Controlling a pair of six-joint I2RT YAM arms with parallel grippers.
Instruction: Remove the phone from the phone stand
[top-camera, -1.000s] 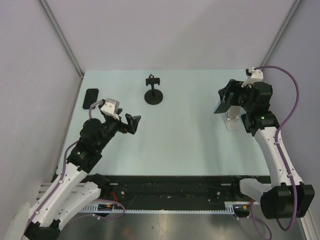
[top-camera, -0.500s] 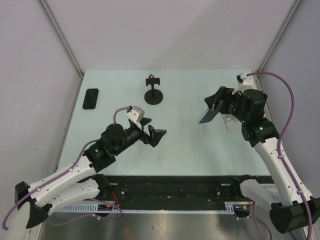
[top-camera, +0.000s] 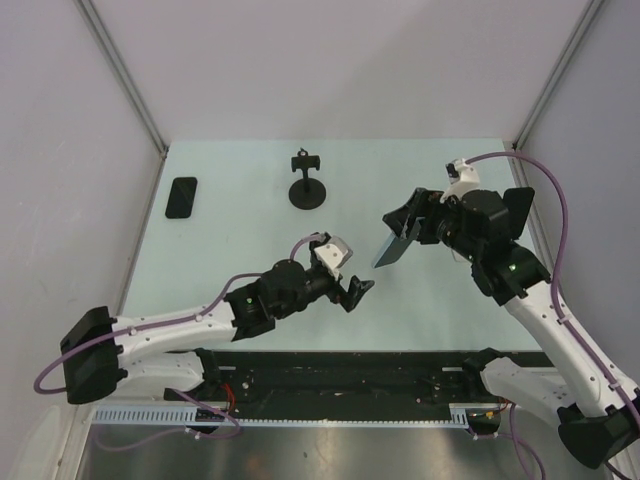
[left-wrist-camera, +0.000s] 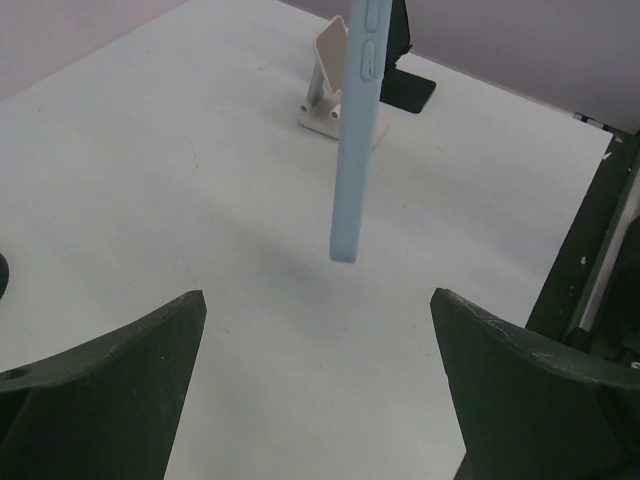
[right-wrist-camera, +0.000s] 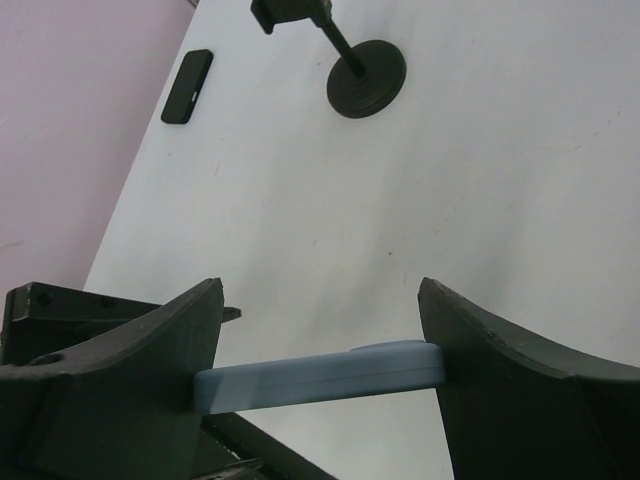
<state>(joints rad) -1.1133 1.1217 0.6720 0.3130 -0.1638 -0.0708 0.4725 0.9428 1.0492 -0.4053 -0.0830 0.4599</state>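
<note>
My right gripper (top-camera: 405, 226) is shut on a phone in a light blue case (top-camera: 392, 249) and holds it tilted above the table, left of the right arm. In the right wrist view the phone (right-wrist-camera: 320, 375) spans the gap between both fingers of that gripper (right-wrist-camera: 320, 300). The white phone stand (left-wrist-camera: 322, 92) stands empty behind the phone (left-wrist-camera: 358, 130) in the left wrist view; the right arm hides it in the top view. My left gripper (top-camera: 357, 290) is open and empty, high over the table's middle, just left of and below the phone. Its jaws (left-wrist-camera: 318, 330) stand wide apart.
A black clamp stand on a round base (top-camera: 308, 186) stands at the back centre and also shows in the right wrist view (right-wrist-camera: 365, 80). A black phone (top-camera: 182, 197) lies flat at the far left, also in the right wrist view (right-wrist-camera: 188, 86). Walls enclose the table on three sides.
The right gripper has carried the phone left, off and away from the white stand. The left arm has swung from the left side to the table's middle, gripper open, close to the phone.
</note>
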